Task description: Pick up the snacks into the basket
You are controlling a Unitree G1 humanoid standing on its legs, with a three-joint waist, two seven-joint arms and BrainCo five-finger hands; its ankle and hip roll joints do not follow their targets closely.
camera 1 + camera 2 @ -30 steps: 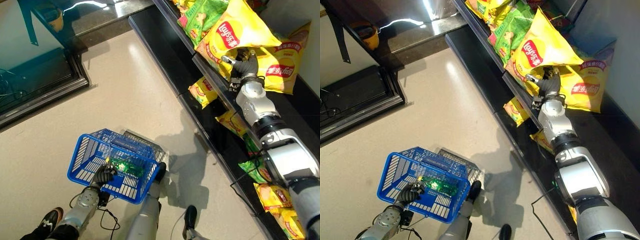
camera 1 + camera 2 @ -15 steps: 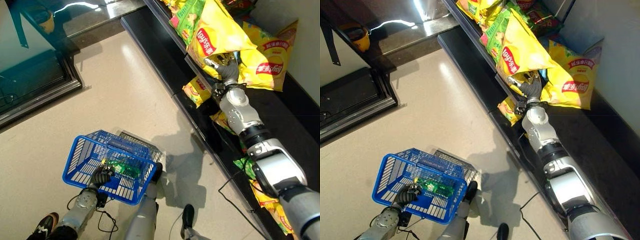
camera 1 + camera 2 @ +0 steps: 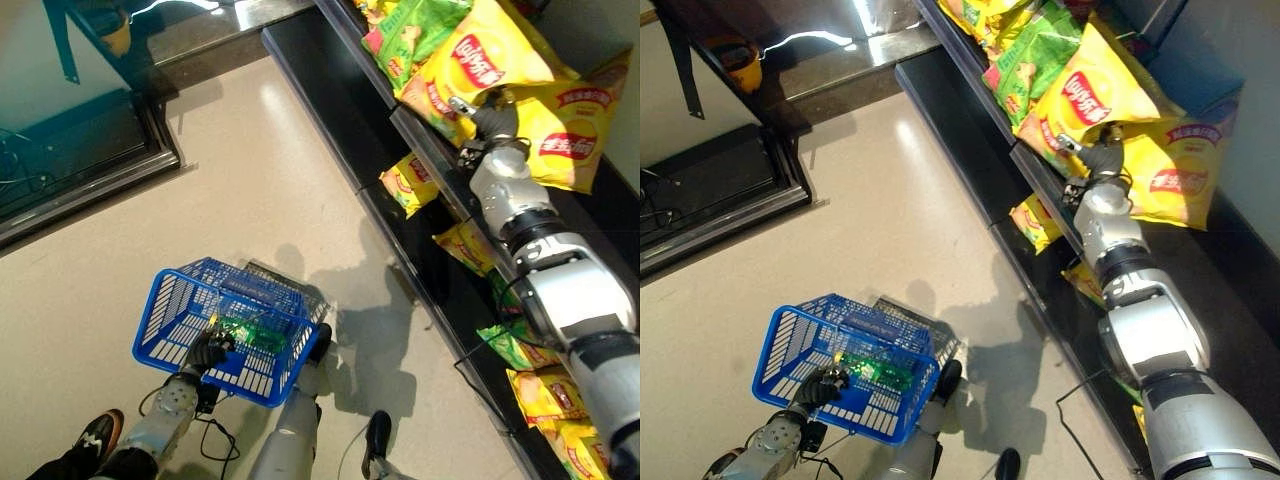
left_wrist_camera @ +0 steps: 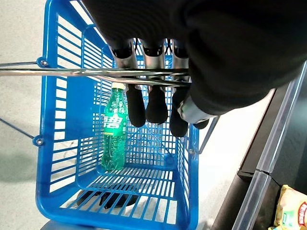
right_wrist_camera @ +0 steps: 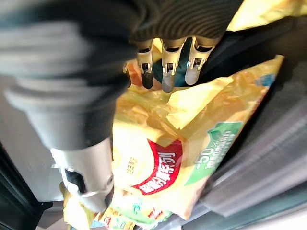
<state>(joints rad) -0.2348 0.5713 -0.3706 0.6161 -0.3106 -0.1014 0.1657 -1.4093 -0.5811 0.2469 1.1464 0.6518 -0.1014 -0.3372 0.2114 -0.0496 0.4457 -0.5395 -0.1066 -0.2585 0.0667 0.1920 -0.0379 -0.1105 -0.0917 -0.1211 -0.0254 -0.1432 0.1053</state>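
Observation:
A blue plastic basket (image 3: 160, 312) hangs low over the floor, and my left hand (image 3: 205, 350) is shut on its metal handle (image 4: 72, 72). A green bottle (image 4: 113, 129) lies inside it. My right hand (image 3: 490, 118) reaches onto the upper shelf, under a big yellow chip bag (image 3: 480, 60) and beside a second yellow bag (image 3: 570, 130). In the right wrist view its fingers (image 5: 164, 72) are straight and its thumb stands apart, over a yellow bag (image 5: 158, 163); nothing is gripped.
Green snack bags (image 3: 420, 30) lie further along the shelf. Its dark front edge (image 3: 425, 145) runs under my right wrist. More yellow bags (image 3: 408, 183) sit on the lower shelf. A dark raised platform (image 3: 80, 150) is at far left, and a person's shoe (image 3: 95, 435) is near the basket.
The whole view has shifted only slightly between frames, so the camera barely moved. My right hand stays at the yellow bags on the shelf. My left hand keeps hold of the basket handle.

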